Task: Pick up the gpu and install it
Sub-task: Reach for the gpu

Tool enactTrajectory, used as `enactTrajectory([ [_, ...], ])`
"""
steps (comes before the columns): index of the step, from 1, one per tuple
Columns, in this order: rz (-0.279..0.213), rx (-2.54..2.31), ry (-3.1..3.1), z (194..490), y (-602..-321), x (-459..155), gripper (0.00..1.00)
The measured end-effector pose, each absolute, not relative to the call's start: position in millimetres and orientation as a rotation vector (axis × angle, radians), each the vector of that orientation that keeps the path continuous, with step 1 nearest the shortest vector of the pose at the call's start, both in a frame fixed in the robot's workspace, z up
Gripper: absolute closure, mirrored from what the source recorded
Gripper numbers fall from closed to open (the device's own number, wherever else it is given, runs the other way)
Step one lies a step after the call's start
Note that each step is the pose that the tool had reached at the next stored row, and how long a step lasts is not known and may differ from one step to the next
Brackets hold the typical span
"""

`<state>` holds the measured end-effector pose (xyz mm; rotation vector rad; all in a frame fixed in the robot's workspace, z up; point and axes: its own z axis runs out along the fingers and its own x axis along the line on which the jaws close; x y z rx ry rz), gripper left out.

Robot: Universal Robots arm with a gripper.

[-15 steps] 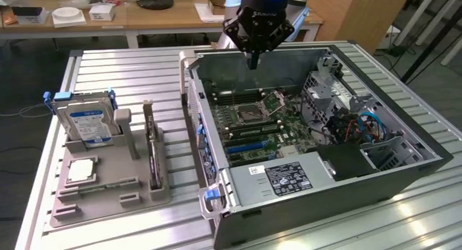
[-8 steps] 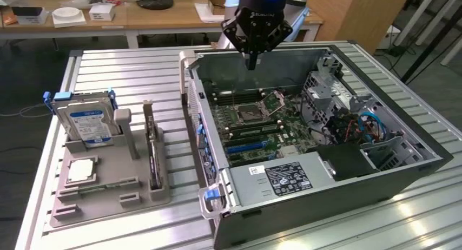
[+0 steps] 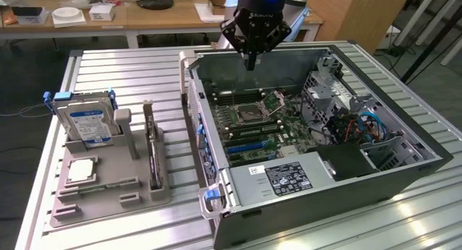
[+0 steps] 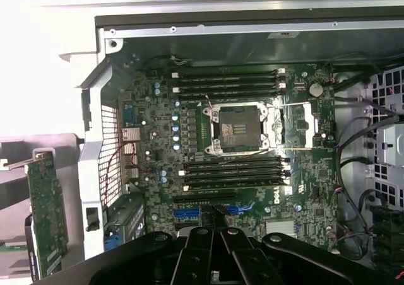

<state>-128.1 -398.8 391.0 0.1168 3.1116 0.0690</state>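
Observation:
The gpu (image 3: 152, 152) is a thin dark card standing on edge in a slot of the grey holder tray (image 3: 108, 201), on the exterior view's left. In the wrist view the gpu (image 4: 47, 215) shows as a green board with a metal end bracket, outside the case wall. My gripper (image 3: 250, 63) hangs over the back of the open computer case (image 3: 325, 206), well apart from the card. Its fingers are shut and hold nothing. In the wrist view the gripper (image 4: 214, 250) points down at the motherboard (image 4: 240, 140), above the blue expansion slots (image 4: 208, 210).
A silver hard drive (image 3: 86, 123) with a blue-white label stands upright in the holder tray. A square silver chip (image 3: 79, 171) lies flat in front of it. The case holds cables (image 3: 368, 125) and a power supply (image 3: 289, 179). Desks stand behind the ribbed metal table (image 3: 130, 77).

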Motion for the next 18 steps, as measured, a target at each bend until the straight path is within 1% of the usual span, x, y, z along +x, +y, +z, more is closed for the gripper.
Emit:
enactTrajectory([
  [18, 0.069, 0.116, 3.112, 388.1, -398.8, -135.9, 0.89],
])
